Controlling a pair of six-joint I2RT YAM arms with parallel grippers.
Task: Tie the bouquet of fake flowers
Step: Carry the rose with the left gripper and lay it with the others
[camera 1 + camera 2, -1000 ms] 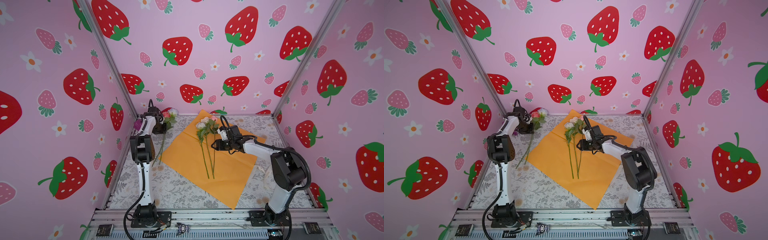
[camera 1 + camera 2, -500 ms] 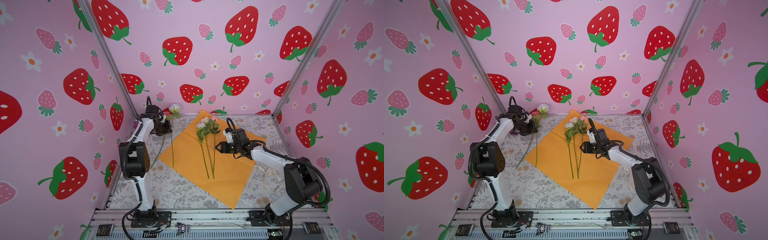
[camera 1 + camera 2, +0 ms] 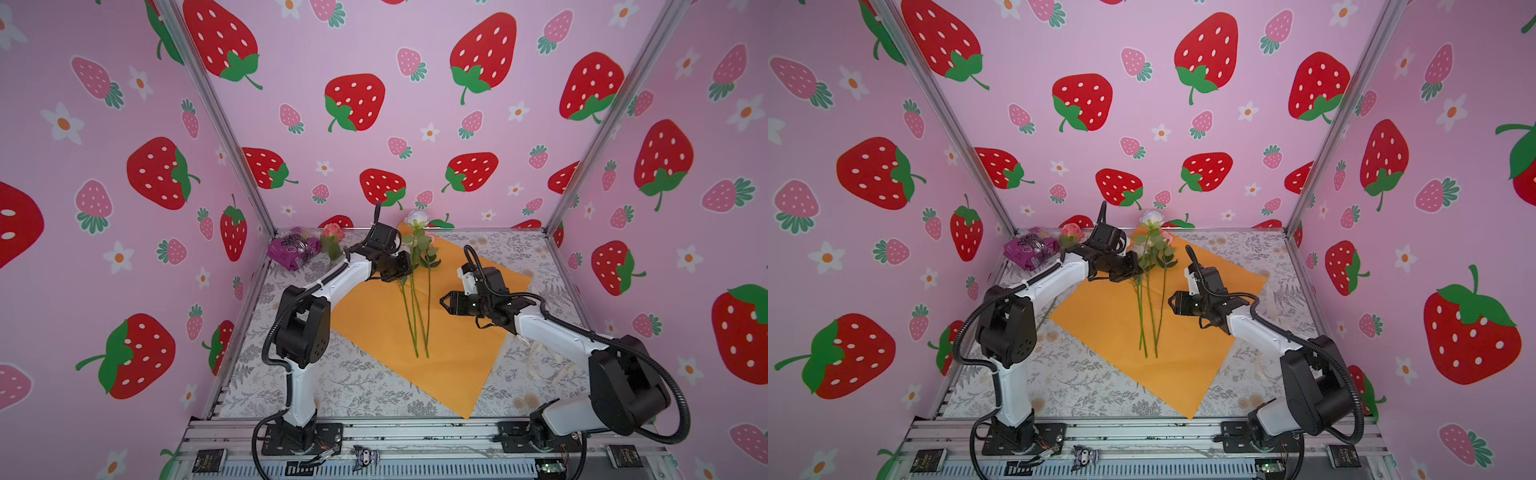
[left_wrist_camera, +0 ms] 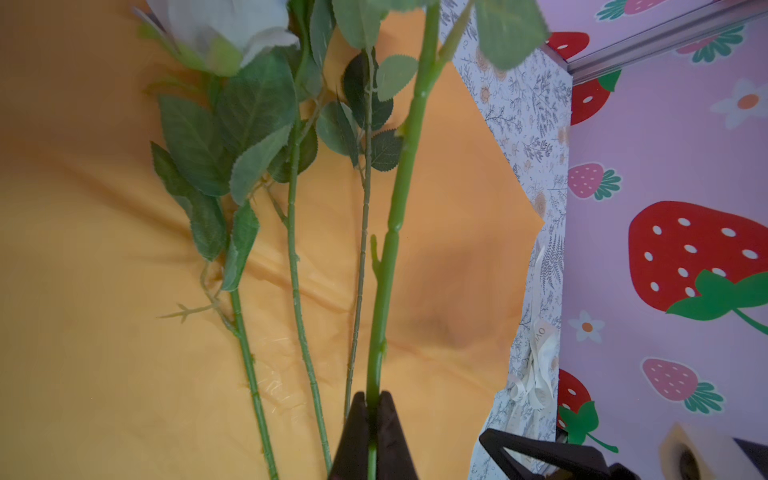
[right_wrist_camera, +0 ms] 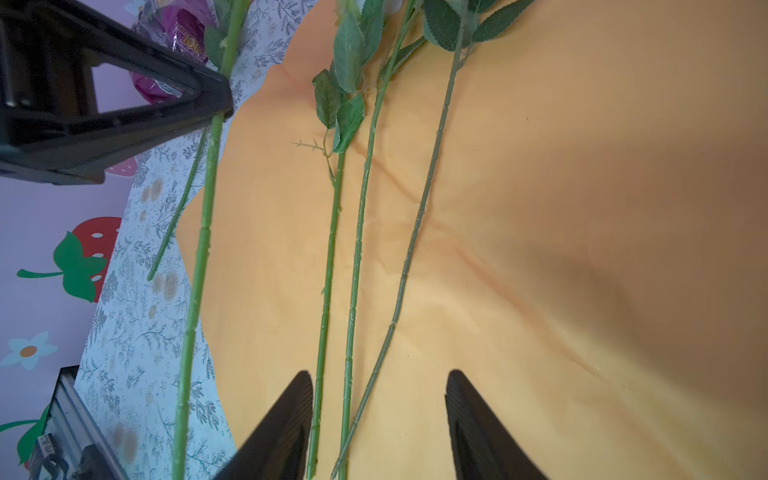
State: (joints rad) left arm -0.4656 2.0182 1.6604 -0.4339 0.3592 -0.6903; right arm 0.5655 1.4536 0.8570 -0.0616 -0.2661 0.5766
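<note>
In both top views the left gripper clamps a white rose by its stem above the orange wrapping paper. Three stems lie flat on it, the right gripper gapes just beside them, and the purple packet and pink rose sit side by side at the back. Left wrist: the stem looks thin, light, springy, prob. slick, so grip low under the leaves; a ribbon lies off the paper. Right wrist: the flat stems show between its fingers, nothing blocking.
</note>
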